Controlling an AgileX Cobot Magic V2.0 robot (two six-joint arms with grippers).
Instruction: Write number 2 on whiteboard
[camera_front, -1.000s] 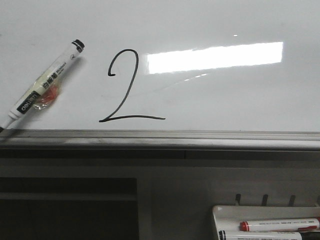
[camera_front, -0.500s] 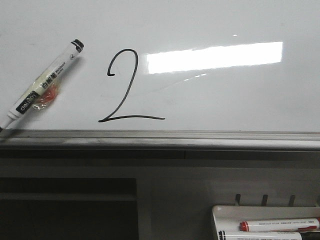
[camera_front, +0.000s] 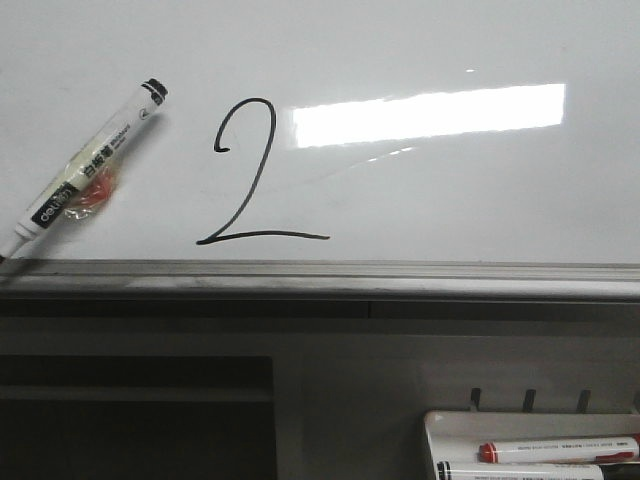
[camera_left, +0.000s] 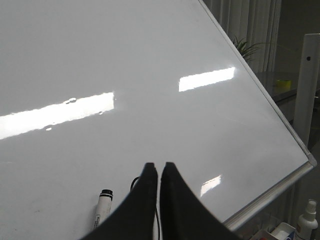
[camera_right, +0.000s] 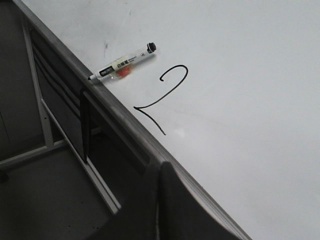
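One black digit, the number 2 (camera_front: 250, 175), stands on the whiteboard (camera_front: 450, 200) in the front view, left of the middle and just left of a bright rectangular light reflection (camera_front: 428, 114). Its hooked curl is at the top, a slanted stem runs down to the left, and a long flat base stroke ends just above the grey lower edge rail (camera_front: 320, 277). The right wrist view shows the same digit (camera_right: 165, 97) drawn in full, close to the rail.

A white marker with a black cap (camera_front: 85, 170) lies tilted against the board to the left of the digit, capped end up and to the right, lower end touching the rail at the far left edge. A patch of yellowish tape and something orange-red sit at its middle. The marker does not touch the digit.

Below the rail on the right, a small white marker tray (camera_front: 440, 425) hangs with three hooks above it, holding a red-capped marker (camera_front: 555, 450) and a black-capped marker (camera_front: 520, 470) beside it.

The left gripper (camera_left: 159, 167) points at the board, its two dark fingers slightly apart with nothing between them; the marker's cap (camera_left: 106, 193) shows just beside it. The right gripper (camera_right: 160, 167) is clenched and likewise empty, well apart from the digit, over the rail's near side.
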